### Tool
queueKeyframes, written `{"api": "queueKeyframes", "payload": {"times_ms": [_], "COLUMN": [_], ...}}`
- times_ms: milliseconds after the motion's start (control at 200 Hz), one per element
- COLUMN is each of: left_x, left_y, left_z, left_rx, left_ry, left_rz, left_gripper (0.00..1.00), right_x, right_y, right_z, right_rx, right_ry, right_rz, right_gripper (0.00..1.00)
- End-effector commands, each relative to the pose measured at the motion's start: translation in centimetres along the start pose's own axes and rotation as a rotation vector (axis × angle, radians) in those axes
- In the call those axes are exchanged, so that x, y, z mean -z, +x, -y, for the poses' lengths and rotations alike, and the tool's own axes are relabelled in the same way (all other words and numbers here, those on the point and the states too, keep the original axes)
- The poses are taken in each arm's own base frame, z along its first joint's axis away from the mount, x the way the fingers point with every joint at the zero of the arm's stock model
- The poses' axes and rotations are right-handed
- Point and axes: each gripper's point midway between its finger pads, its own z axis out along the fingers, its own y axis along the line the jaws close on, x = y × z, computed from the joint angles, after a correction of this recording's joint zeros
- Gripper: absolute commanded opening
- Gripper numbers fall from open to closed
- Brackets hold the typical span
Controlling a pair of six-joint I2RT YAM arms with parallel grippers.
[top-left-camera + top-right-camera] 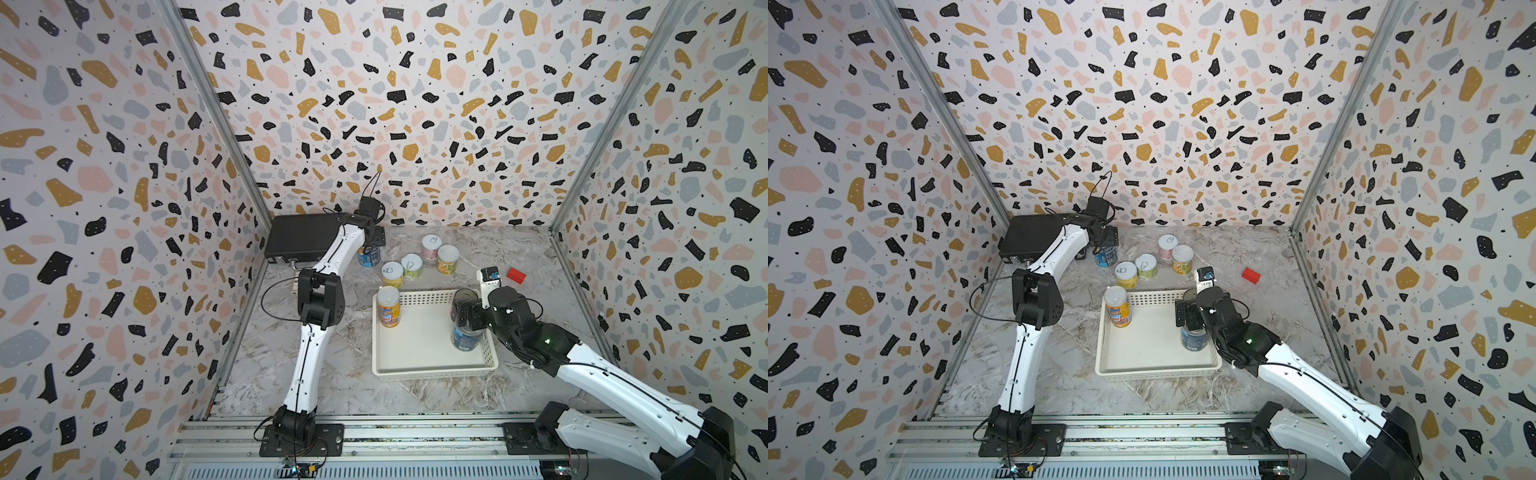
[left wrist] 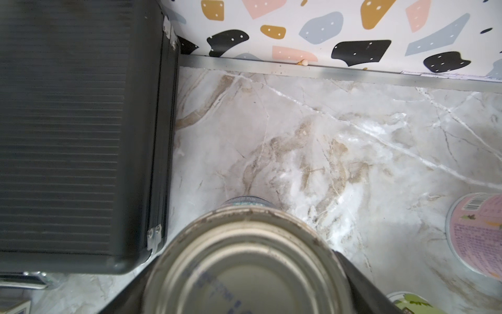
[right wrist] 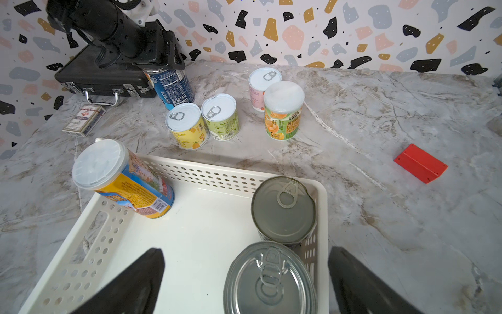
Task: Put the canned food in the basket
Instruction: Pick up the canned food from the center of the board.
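- left tool (image 1: pixel 371 248) is low over the blue can (image 3: pixel 173 87), which stands on the tabletop (image 3: pixel 353 108) just beside the black briefcase (image 3: pixel 89 73); can top sits between the jaws; i cannot tell if they clamp it
- right tool (image 3: pixel 245 252) hangs over the basket (image 3: pixel 217 174), jaws wide apart, holding nothing
- in basket: near metal-top can (image 3: pixel 269 280) under that tool; second metal-top can (image 3: pixel 284 206) just behind it; orange-yellow can (image 3: pixel 127 185) in the far left corner
- on tabletop beyond basket: yellow can (image 3: pixel 187 127), light green can (image 3: pixel 221 117), pink can (image 3: pixel 262 87), green-and-orange can (image 3: pixel 284 111)

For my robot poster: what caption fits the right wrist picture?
Open right tool over a silver-topped can in the white basket, two more cans inside, five cans outside.
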Motion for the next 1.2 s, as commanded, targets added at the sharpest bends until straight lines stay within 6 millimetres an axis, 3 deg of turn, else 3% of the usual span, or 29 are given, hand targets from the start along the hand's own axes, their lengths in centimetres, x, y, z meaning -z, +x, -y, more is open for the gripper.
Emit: {"api": "queueKeyframes", "payload": {"times_ms": [0, 170, 420, 801, 1196], "left_x": [0.6, 2.1, 6.1, 14.9, 24.0], "left_y": [-1.0, -1.2, -1.6, -1.1, 2.1], "left_z": [0.0, -0.4, -1.5, -3.9, -7.7], "left_rx": [0.015, 0.018, 0.016, 0.026, 0.013], "left_ry": [0.021, 0.011, -0.008, -0.035, -0.097], "left_rz": [0.028, 0.037, 0.052, 0.086, 0.122], "left_gripper": [0.68, 0.6, 0.57, 0.55, 0.53], "right_x": [0.7, 0.6, 0.4, 0.3, 0.2], "right_y": [-1.3, -1.3, -1.2, -1.2, -1.1], "right_z": [-0.2, -0.1, -0.2, 0.2, 0.4], "right_rx": [-0.025, -0.027, -0.026, -0.017, -0.01], "right_ry": [-0.015, -0.011, -0.01, 0.013, 0.024], "right_rz": [0.034, 0.037, 0.033, 0.044, 0.047], "right_gripper": [1.0, 1.0, 1.0, 1.0, 1.0]}}
